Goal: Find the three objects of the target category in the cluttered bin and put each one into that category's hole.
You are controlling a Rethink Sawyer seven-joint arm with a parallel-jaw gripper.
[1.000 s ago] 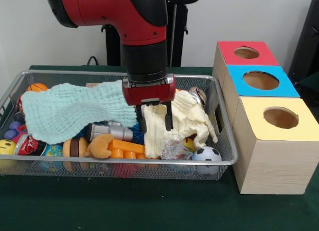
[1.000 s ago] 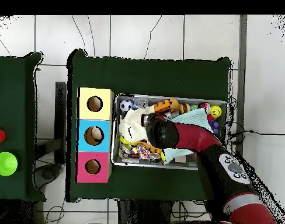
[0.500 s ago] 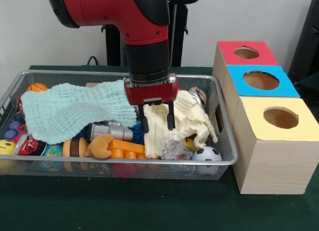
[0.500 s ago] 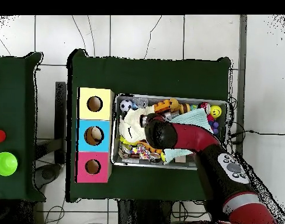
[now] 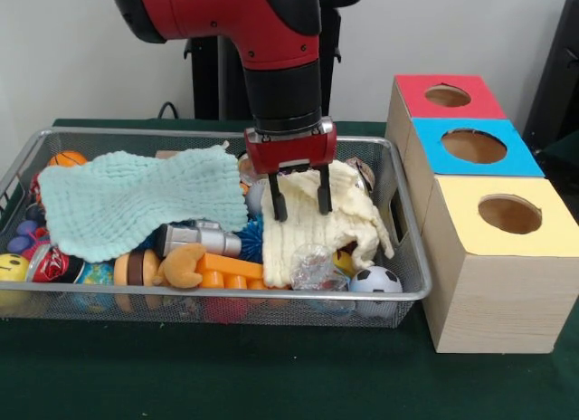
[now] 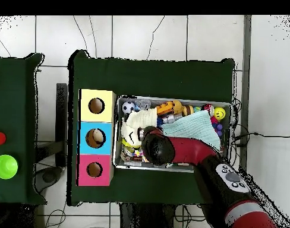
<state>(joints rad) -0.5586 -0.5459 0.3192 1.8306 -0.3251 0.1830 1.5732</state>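
Note:
My gripper (image 5: 301,201) hangs open over the upper part of a pale yellow cloth (image 5: 336,223) in the right half of the wire bin (image 5: 226,295). Nothing is held between its black fingers (image 5: 280,203). A mint green cloth (image 5: 136,198) covers the bin's left half. Small toys lie along the near edge: a soccer ball (image 5: 374,280), an orange block (image 5: 226,268), a silver cylinder (image 5: 199,239) and a crumpled clear wrapper (image 5: 312,262). In the overhead view the arm (image 6: 177,148) partly hides the gripper, with the yellow cloth (image 6: 135,120) beside it.
Three wooden boxes with round holes stand right of the bin: red (image 5: 448,96), blue (image 5: 475,147), yellow (image 5: 507,212). A basketball (image 5: 68,157) and a smiley ball (image 5: 11,266) sit at the bin's left end. A green cup (image 6: 5,166) stands on a separate table.
The gripper has shifted to the right and a little farther back over the yellow cloth, staying open. The cloths and toys have not moved.

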